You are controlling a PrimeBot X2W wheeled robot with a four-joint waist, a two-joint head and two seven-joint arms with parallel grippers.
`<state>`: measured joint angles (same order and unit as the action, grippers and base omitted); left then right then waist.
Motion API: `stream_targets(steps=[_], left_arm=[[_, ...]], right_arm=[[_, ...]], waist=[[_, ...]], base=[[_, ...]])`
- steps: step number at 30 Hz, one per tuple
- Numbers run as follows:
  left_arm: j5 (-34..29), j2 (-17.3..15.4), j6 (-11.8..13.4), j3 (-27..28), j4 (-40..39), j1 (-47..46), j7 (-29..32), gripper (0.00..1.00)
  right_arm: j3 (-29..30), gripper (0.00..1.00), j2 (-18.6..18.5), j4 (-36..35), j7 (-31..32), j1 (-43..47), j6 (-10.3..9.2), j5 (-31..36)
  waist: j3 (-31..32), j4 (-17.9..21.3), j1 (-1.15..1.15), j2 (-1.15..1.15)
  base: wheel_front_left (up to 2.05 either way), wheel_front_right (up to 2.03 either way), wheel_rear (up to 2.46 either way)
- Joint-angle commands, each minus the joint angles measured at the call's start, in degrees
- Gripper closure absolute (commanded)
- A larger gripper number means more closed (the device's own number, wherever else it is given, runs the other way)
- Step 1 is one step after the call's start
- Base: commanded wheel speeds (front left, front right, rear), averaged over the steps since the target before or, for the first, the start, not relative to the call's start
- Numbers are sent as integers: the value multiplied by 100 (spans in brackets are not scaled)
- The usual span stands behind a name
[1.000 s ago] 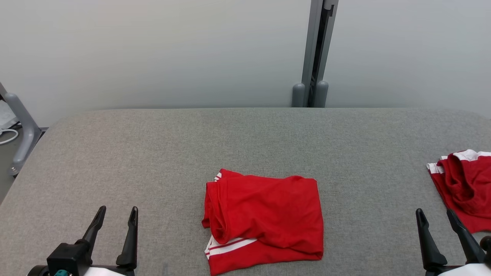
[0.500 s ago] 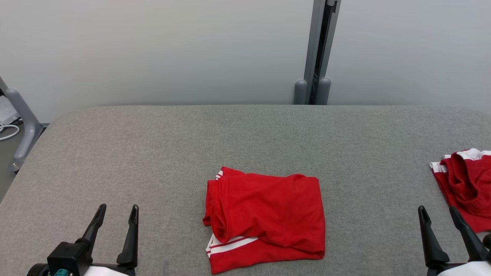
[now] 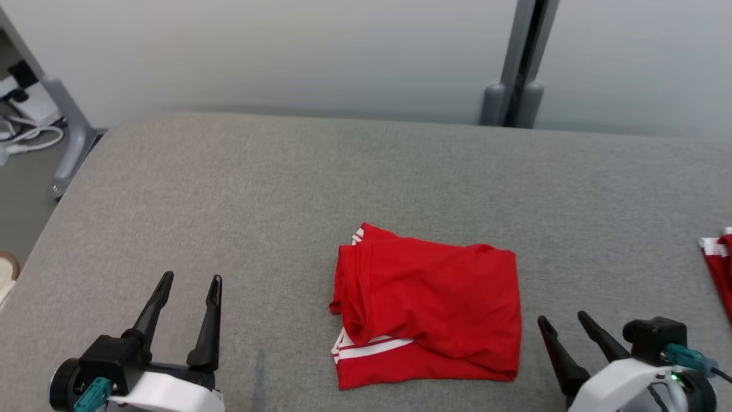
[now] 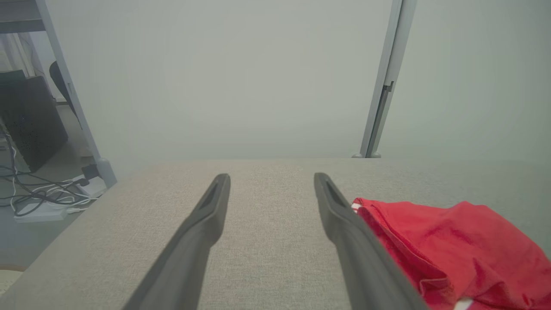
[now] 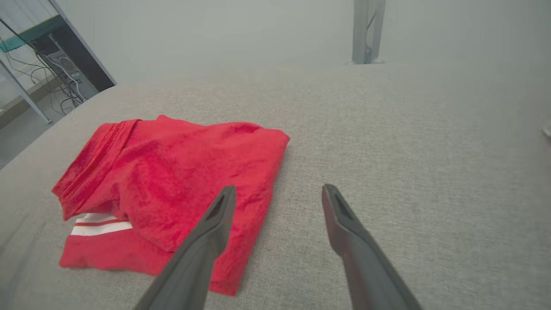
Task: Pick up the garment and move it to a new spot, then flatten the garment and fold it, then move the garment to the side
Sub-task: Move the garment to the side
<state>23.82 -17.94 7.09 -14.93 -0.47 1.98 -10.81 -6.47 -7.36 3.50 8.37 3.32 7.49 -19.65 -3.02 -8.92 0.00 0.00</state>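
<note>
A red garment with white stripes (image 3: 429, 306) lies folded in a compact rectangle near the front middle of the grey padded table (image 3: 343, 171). My left gripper (image 3: 190, 279) stands open at the lower left, well left of the garment, nothing between its fingers. In the left wrist view the garment (image 4: 452, 245) lies right of the open fingers (image 4: 213, 211). My right gripper (image 3: 563, 320) is open just right of the garment's right edge, angled toward it. The right wrist view has the garment (image 5: 168, 181) left of and partly behind the left finger (image 5: 215, 224).
A second red and white garment (image 3: 719, 269) lies at the table's right edge. A grey post (image 3: 523, 63) stands behind the table against the pale wall. Cables and a metal leg (image 3: 63, 126) are on the floor beyond the table's left edge.
The head camera has turned, shifting the whole scene. My right gripper has moved left, from beside the second garment to close by the folded garment's right edge. The folded garment has not changed shape.
</note>
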Motion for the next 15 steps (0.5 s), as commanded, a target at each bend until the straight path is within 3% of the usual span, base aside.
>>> stream_targets(steps=[1,14,15], left_arm=[[32,6,-43,4,55,-135,-58,0],[63,222,-310,-57,562,-698,-342,0],[61,233,-330,-55,598,-717,-355,0]], right_arm=[[-85,0,-47,117,58,-166,1,-71],[-694,0,-124,1543,341,-1247,1,-423],[-734,25,-133,1631,350,-1281,1,-449]], waist=[[-250,-193,0,0],[-783,-512,0,0],[-791,-525,0,0]], base=[[0,0,0],[0,0,0],[0,0,0]])
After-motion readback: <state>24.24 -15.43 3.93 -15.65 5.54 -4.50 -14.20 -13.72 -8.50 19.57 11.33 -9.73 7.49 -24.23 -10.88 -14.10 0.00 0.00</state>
